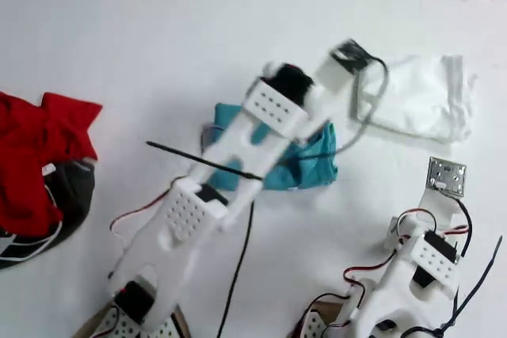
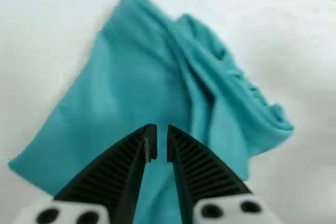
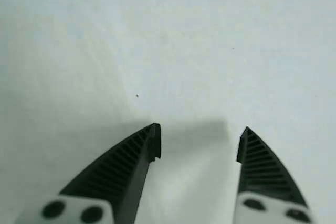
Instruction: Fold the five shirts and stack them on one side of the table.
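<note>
While the high view lays out the whole white table [image 1: 119,45], the wrist views give only close-ups. Teal shirt [image 1: 307,165] lies crumpled mid-table, partly covered by the left arm [image 1: 269,108], which stretches across it from the near edge. Left wrist view shows what the high view hides: the left gripper [image 2: 158,141] is over the teal shirt [image 2: 142,77], jaws nearly together with just a thin slit, no cloth seen pinched between them. That view also shows the teal shirt's bunched folds along one side and a flatter panel on the other. Folded white shirt [image 1: 420,96] sits near the teal shirt, to its right and farther from the arm bases. Red shirt [image 1: 40,148] is heaped well apart from the teal shirt, on its left at the table edge, lying on top of a dark grey shirt [image 1: 73,187]. Right arm [image 1: 420,267] is tucked back, nearer the base side than the teal shirt and to its right. Right wrist view adds the right gripper [image 3: 198,139], released, jaws spread wide over bare table [image 3: 157,35], its shadow under the tips. White markings show on the dark grey shirt, too small to read.
</note>
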